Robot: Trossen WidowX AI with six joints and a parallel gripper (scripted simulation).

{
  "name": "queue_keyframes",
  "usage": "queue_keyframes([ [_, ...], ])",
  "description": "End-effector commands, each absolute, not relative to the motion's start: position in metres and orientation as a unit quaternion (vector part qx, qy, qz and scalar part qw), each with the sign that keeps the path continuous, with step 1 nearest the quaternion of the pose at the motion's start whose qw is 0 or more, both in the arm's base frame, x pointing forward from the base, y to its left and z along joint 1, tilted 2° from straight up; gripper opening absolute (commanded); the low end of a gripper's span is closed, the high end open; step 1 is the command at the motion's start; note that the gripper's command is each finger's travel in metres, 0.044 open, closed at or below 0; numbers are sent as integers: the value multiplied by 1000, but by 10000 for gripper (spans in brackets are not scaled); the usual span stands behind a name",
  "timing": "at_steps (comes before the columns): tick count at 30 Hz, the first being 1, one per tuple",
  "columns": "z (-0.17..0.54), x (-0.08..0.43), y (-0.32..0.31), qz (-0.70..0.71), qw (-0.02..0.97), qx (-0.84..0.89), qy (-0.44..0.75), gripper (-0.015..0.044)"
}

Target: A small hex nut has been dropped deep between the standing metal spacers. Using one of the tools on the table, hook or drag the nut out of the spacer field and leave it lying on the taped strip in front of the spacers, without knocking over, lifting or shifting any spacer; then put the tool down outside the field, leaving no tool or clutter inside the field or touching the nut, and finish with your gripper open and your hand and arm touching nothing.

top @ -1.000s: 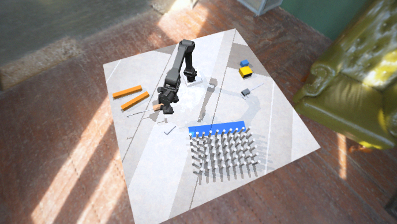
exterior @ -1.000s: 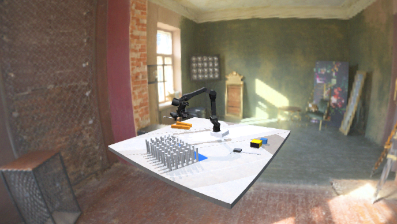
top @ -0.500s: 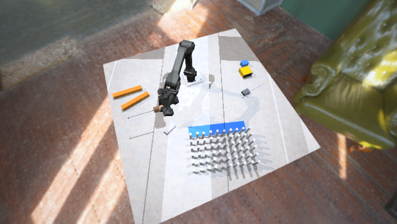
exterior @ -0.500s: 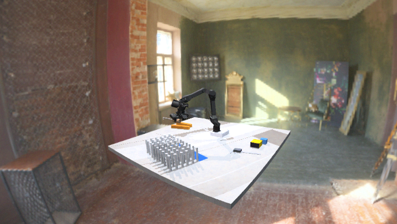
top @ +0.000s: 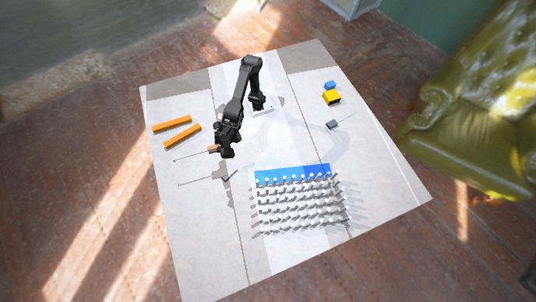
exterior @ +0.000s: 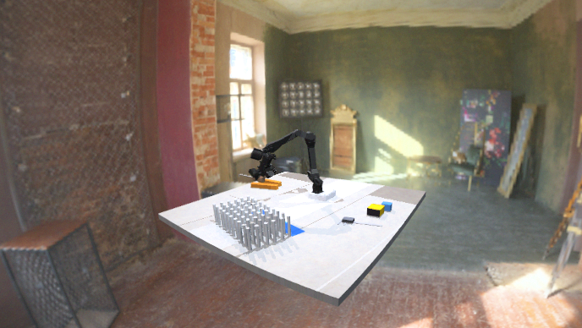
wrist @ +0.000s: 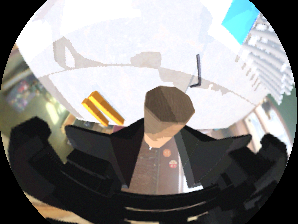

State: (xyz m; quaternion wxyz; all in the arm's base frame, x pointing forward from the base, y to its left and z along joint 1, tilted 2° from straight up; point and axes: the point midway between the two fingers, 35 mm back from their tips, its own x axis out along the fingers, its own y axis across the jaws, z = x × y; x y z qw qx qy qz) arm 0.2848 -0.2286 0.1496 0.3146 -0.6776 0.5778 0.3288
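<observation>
My gripper (top: 219, 150) (wrist: 159, 121) is shut on the wooden handle (top: 212, 149) (exterior: 261, 179) (wrist: 169, 106) of a tool, held above the table left of the spacers. Its thin rod (top: 191, 156) points left in the top view. The standing metal spacers (top: 284, 178) (exterior: 248, 239) form a dense upright field. The blue taped strip (top: 280, 173) (exterior: 295, 229) (wrist: 240, 22) lies along their back edge. I cannot see the hex nut. A dark L-shaped tool (top: 225, 179) (wrist: 199, 72) lies left of the strip. A tool with a dark block handle (top: 331, 124) (exterior: 348, 220) lies at the right.
Two orange bars (top: 171, 124) (exterior: 266, 185) (wrist: 103, 108) lie at the left of the table. A yellow block (top: 331, 96) (exterior: 375, 210) and a smaller blue block (top: 329, 85) (exterior: 387, 206) stand at the back right. The arm's base (top: 262, 110) is behind the strip.
</observation>
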Motion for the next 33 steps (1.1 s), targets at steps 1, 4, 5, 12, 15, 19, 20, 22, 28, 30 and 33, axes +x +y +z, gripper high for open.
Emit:
queue_keyframes([
  [1, 147, 285, -229, 328, 313, -679, 577, 0],
  [4, 144, 286, -229, 328, 313, -679, 577, 0],
  [5, 143, 286, -230, 328, 313, -679, 577, 0],
  [12, 136, 287, -230, 328, 313, -679, 577, 0],
  [15, 133, 288, -230, 328, 313, -679, 577, 0],
  [19, 129, 288, -231, 328, 313, -679, 577, 0],
  [20, 129, 288, -231, 328, 313, -679, 577, 0],
  [22, 127, 289, -231, 328, 313, -679, 577, 0],
  [28, 121, 289, -231, 328, 313, -679, 577, 0],
  [30, 119, 289, -231, 328, 313, -679, 577, 0],
  [33, 116, 290, -232, 328, 313, -679, 577, 0],
])
